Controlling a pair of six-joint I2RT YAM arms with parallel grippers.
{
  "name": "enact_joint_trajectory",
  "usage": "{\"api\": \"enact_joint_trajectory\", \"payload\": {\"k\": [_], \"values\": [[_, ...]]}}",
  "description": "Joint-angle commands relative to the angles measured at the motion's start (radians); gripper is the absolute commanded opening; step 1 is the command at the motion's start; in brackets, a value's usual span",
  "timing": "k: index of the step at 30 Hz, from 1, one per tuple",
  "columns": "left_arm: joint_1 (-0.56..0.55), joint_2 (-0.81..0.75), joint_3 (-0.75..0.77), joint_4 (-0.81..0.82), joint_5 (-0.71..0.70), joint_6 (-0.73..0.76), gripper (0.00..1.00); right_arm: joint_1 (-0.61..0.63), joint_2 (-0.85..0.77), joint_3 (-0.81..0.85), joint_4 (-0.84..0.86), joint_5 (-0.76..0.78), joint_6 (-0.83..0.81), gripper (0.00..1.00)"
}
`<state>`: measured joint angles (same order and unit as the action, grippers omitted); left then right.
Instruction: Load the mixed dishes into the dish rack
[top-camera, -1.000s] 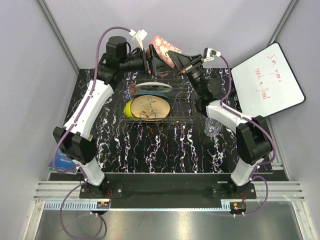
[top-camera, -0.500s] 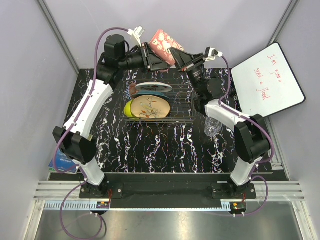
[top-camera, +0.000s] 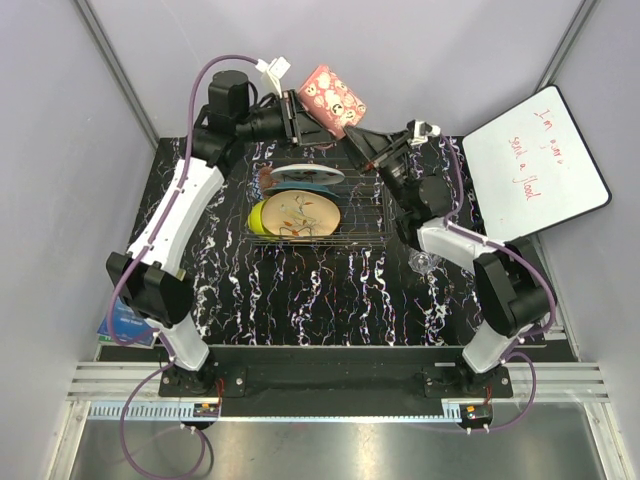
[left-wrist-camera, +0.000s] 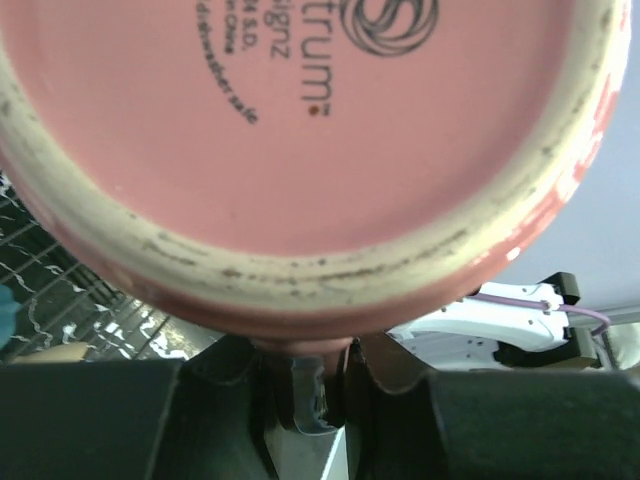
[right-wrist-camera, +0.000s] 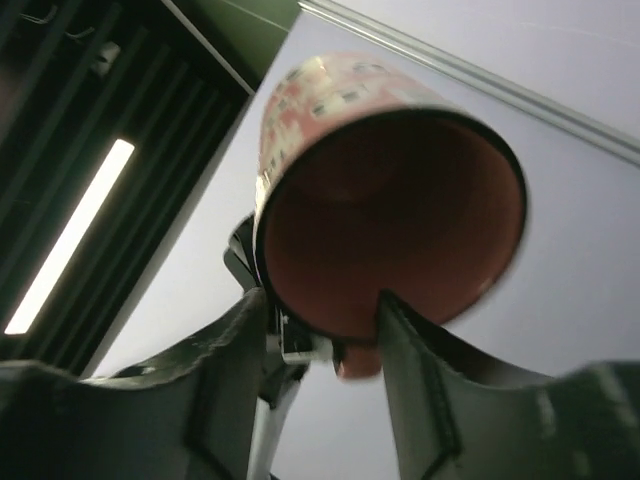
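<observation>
My left gripper is clamped on the pink mug, holding it up in the air behind the dish rack. Right gripper has its fingers spread apart, just beside the mug.

Twin white-and-black arms.
White shells and black joints on the left arm and right arm, looping purple cables; left end effector and right end effector black.

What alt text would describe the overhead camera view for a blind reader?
The left gripper holds a pink patterned ceramic mug in the air beyond a dark wire dish rack that holds plates; the right gripper sits open beside the mug.
</observation>
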<state>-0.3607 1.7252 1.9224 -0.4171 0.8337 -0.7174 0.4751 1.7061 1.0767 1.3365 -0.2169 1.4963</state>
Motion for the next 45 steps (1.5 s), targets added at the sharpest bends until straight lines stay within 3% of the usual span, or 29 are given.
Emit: {"api": "enact_joint_trajectory", "payload": {"k": [1, 8, 11, 12, 14, 15, 16, 18, 21, 26, 33, 45], "values": [[0.032, -0.039, 0.113, 0.172, 0.004, 0.088, 0.00, -0.036, -0.092, -0.092, 0.121, -0.097, 0.018, 0.59], [0.031, -0.058, 0.105, 0.086, -0.068, 0.188, 0.00, -0.133, -0.233, -0.219, 0.070, -0.229, -0.014, 1.00], [-0.010, -0.050, 0.130, -0.050, -0.195, 0.335, 0.00, -0.220, -0.405, -0.241, -0.127, -0.344, -0.152, 1.00], [-0.026, -0.049, 0.125, -0.086, -0.224, 0.381, 0.00, -0.243, -0.460, -0.239, -0.304, -0.386, -0.222, 1.00], [-0.085, -0.033, 0.125, -0.124, -0.326, 0.435, 0.00, -0.247, -0.629, -0.207, -0.530, -0.378, -0.483, 1.00], [-0.105, -0.029, 0.113, -0.136, -0.364, 0.470, 0.00, -0.245, -0.687, -0.193, -0.757, -0.308, -0.669, 1.00], [-0.122, -0.013, 0.109, -0.137, -0.422, 0.480, 0.00, -0.245, -0.792, -0.175, -0.851, -0.259, -0.741, 1.00], [-0.168, 0.014, 0.109, -0.135, -0.467, 0.487, 0.00, -0.248, -0.885, -0.175, -0.997, -0.123, -0.900, 1.00], [-0.218, 0.074, 0.122, -0.126, -0.547, 0.481, 0.00, -0.247, -1.000, -0.155, -1.143, -0.033, -0.991, 1.00], [-0.274, 0.143, 0.124, -0.100, -0.695, 0.464, 0.00, -0.247, -1.086, -0.147, -1.254, 0.039, -1.004, 1.00], [-0.320, 0.278, 0.243, -0.100, -0.873, 0.504, 0.00, -0.247, -1.143, -0.152, -1.370, 0.106, -1.021, 1.00], [-0.317, 0.490, 0.348, -0.012, -0.846, 0.483, 0.00, -0.245, -1.139, -0.153, -1.438, 0.165, -1.065, 1.00]]}}
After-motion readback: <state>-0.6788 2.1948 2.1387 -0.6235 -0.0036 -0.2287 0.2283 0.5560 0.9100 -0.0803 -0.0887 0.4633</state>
